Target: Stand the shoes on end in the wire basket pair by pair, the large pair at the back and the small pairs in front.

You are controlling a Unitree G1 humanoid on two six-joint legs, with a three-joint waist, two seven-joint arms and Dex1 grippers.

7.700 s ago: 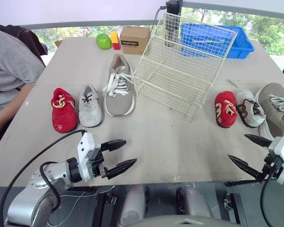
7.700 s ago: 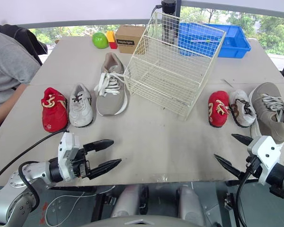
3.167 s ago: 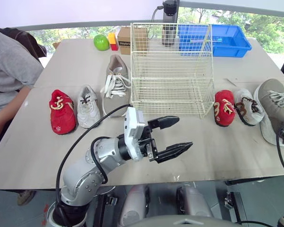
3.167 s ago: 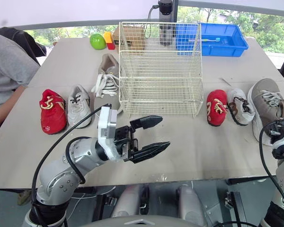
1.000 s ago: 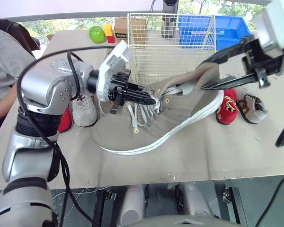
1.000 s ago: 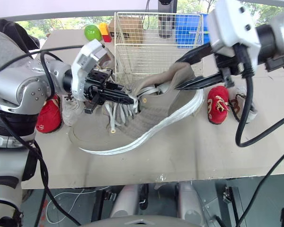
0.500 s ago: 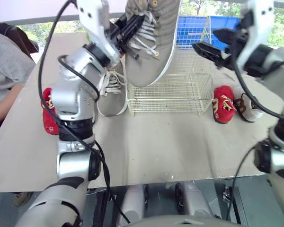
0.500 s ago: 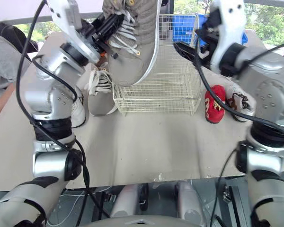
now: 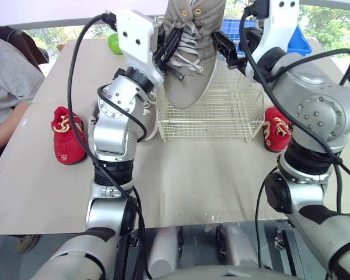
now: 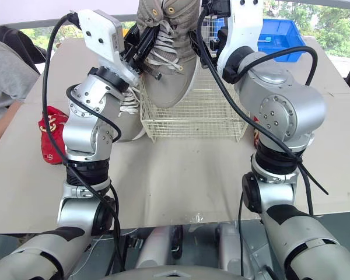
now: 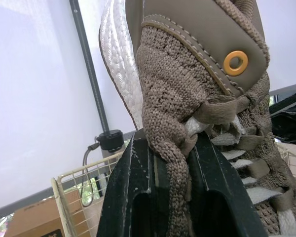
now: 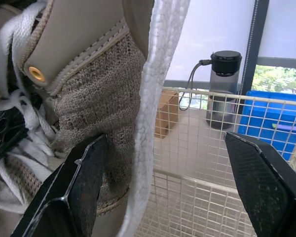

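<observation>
Clamping large shoe (image 9: 191,73) over basket (image 9: 213,119); heel cropped.

Daylight is flooding in through the windows (image 12: 286,29) behind the bench (image 9: 210,175), bleaching the panes and casting soft shadows.

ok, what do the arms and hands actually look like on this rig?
The left arm and right arm are silver-grey metal with rounded joint housings dotted with small bolts. Black cables loop outside them. The left hand and right hand each have a white boxy housing and two black tapered fingers.
</observation>
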